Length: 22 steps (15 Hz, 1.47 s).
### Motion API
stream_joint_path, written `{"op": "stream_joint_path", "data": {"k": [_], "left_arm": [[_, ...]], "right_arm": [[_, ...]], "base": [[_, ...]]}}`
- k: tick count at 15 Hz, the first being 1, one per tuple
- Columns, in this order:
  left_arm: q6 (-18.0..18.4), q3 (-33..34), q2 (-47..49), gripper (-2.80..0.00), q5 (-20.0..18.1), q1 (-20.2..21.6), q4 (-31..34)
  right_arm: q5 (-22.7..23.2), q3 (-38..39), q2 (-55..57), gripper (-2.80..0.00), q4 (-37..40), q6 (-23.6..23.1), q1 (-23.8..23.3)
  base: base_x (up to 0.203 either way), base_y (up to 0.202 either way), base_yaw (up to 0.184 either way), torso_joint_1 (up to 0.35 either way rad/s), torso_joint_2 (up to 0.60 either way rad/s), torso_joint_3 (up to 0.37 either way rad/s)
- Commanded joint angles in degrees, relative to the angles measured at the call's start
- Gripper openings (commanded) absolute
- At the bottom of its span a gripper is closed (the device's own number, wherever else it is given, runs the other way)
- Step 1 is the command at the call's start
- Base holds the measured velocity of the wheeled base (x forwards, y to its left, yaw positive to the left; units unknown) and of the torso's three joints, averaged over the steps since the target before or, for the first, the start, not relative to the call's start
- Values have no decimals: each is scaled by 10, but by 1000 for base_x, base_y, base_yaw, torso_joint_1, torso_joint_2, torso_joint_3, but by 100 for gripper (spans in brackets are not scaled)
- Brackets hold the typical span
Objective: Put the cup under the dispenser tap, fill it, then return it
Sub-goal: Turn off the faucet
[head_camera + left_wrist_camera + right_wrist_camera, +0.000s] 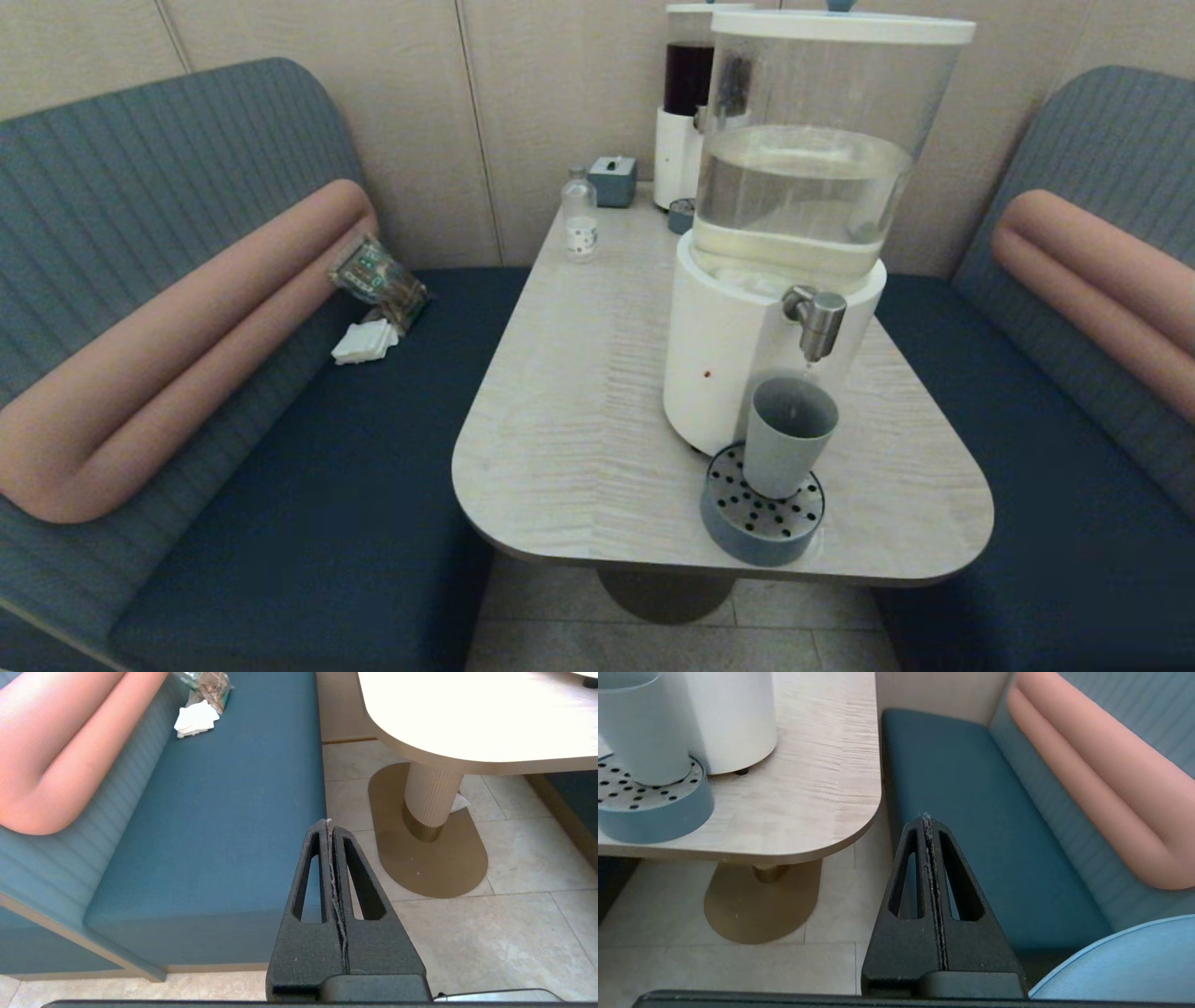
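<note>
I have both arms held low and out of the head view. My left claw [331, 823] sits bottom centre of the left wrist frame, its two dark fingers [312, 877] pressed together along their whole length, holding nothing. My right claw [927, 817] sits bottom centre of the right wrist frame, its fingers [908, 877] likewise pressed flat together and empty.

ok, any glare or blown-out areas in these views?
Left wrist view: table top is washed out to near white. Head view: soft reflections on the dispenser tank, cup stays readable. Right wrist view: evenly lit, no glare on the tray.
</note>
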Motion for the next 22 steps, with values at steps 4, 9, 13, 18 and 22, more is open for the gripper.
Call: {"op": "stream_joint_path", "data": {"k": [4,9,13,18,22], "left_arm": [[0,0,0,-280,0,0,0],[0,0,0,-280,0,1,0],[0,0,0,-280,0,1,0],[0,0,0,-280,0,1,0],[0,0,0,-280,0,0,0]], "right_arm": [[15,75,-79,-280,-42,2,3],[74,140,-79,-280,-84,-5,3],[115,145,-79,-280,-78,-2,3],[118,135,-77,-280,-11,42,3],[111,135,-76,-280,-12,69,4]], "base": [[0,0,0,0,0,0],[0,0,0,0,0,0],[0,0,0,0,0,0],[0,0,0,0,0,0],[0,0,0,0,0,0]]}}
